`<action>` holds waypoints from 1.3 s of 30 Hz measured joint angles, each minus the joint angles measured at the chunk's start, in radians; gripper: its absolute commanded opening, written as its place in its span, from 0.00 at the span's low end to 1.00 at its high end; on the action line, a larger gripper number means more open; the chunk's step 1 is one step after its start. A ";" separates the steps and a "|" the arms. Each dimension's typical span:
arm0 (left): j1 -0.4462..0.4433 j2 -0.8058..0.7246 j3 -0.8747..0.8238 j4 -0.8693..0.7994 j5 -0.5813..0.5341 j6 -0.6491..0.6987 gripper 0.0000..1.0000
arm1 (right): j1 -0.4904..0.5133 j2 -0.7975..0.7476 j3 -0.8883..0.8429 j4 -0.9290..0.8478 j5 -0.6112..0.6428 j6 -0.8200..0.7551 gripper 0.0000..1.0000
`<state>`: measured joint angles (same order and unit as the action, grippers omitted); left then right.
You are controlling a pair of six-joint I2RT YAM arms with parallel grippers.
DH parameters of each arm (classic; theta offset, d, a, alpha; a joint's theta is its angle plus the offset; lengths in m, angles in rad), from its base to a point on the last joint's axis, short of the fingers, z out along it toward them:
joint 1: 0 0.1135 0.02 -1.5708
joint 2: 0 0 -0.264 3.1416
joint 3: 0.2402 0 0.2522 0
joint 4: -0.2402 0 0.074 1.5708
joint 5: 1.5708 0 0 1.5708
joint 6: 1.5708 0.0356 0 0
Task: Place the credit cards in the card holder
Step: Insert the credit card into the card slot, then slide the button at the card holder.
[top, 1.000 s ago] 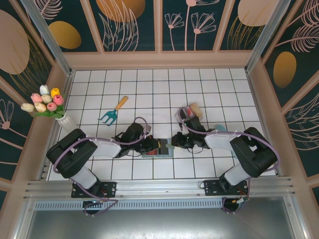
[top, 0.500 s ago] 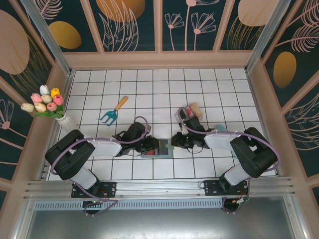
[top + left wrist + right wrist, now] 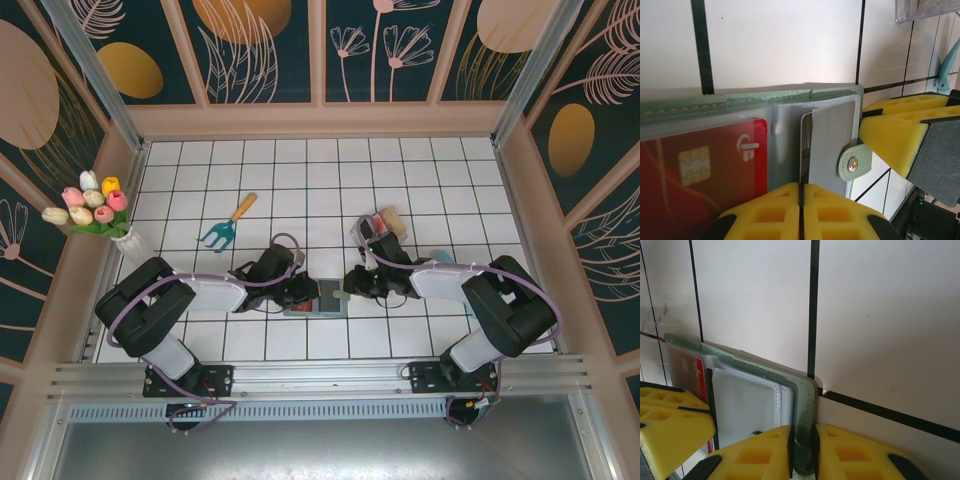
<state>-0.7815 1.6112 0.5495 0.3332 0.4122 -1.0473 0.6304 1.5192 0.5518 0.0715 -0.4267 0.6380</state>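
Hardly anything has been displaced since a second ago; both arms have stayed nearly in place. The flat sage-green folding card holder (image 3: pixel 322 299) is laid open on the white tiled table (image 3: pixel 300 170) near its front edge, between both grippers. A red plastic credit card (image 3: pixel 700 170) with a gold chip is seen tucked behind a clear inner pocket. The left gripper (image 3: pixel 800 192) is clenched on a thin grey inner leaf of the card holder, and the right gripper (image 3: pixel 802 442) is clamped on its green outer edge. Farther back, a clear plastic tray (image 3: pixel 376 228) with dark and tan items is set, and to the left a teal hand fork with an orange handle.
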 measured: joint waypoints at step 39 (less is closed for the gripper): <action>-0.018 -0.088 0.007 -0.159 -0.270 -0.004 0.15 | 0.341 0.098 0.299 -0.385 0.422 0.087 0.13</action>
<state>-0.7990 1.5234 0.5568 0.1745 0.1425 -1.0515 0.9714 1.6176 0.8505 -0.3134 -0.0051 0.7250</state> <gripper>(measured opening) 0.156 0.126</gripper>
